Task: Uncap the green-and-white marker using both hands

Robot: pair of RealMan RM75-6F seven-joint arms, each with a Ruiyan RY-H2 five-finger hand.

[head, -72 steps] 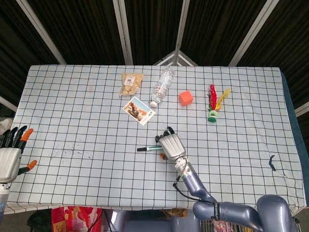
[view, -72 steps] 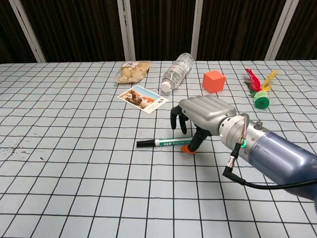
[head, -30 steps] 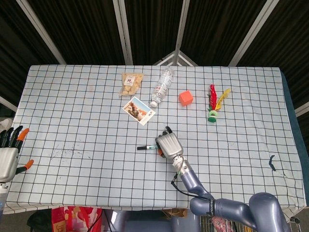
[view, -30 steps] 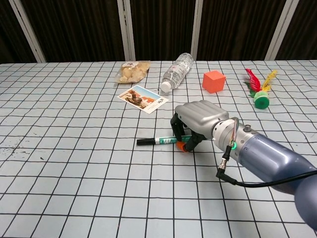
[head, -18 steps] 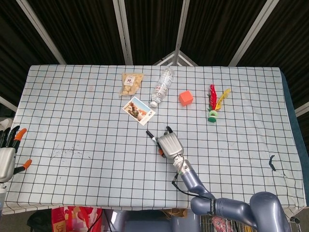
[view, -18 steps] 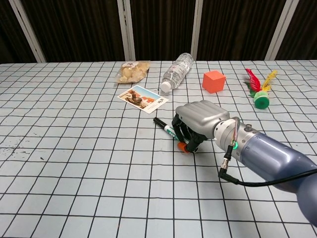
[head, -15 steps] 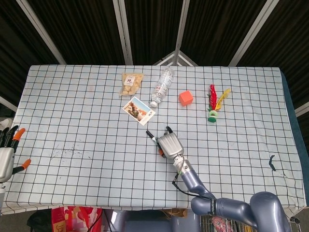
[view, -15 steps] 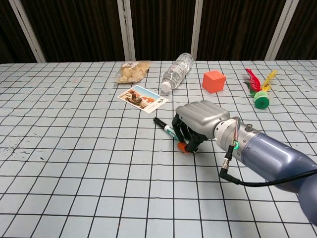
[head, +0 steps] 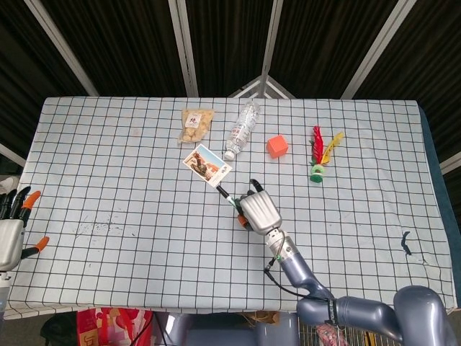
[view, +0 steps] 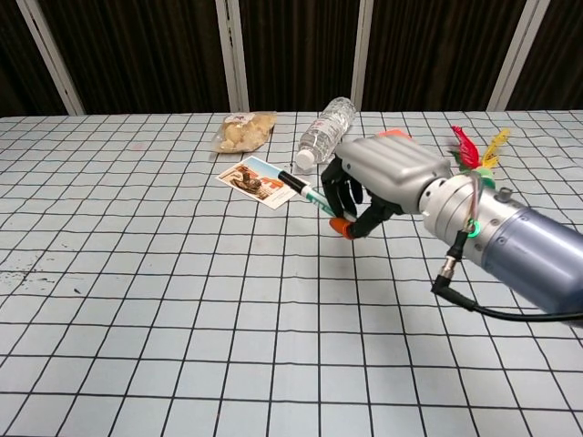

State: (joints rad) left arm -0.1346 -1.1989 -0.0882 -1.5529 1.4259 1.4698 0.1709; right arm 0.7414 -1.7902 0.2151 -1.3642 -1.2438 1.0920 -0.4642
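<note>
On the desk (head: 108, 166), a snack bag (head: 196, 124), a water bottle (head: 243, 129), a cube (head: 277, 146) and a shuttlecock (head: 319, 154) lie in a row along the far side, left to right. A picture card (head: 207, 165) lies just in front of the bag and bottle. The right robot hand (head: 259, 211) sits near the middle, holding the marker (head: 225, 194) above the desk, its free end pointing toward the card. The left robot hand (head: 14, 231) is off the desk's left edge.

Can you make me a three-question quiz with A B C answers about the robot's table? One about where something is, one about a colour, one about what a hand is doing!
1. Where is the bottle?
A. beside the snack bag
B. on the photo card
C. in the left hand

2. What colour is the cube?
A. blue
B. orange
C. yellow

3. What is the right hand doing?
A. resting flat
B. holding the marker
C. holding the cube

Answers: 1 A, it lies on the cloth right of the bag. 2 B, plainly orange. 3 B, fingers wrap the marker, lifted off the table.
</note>
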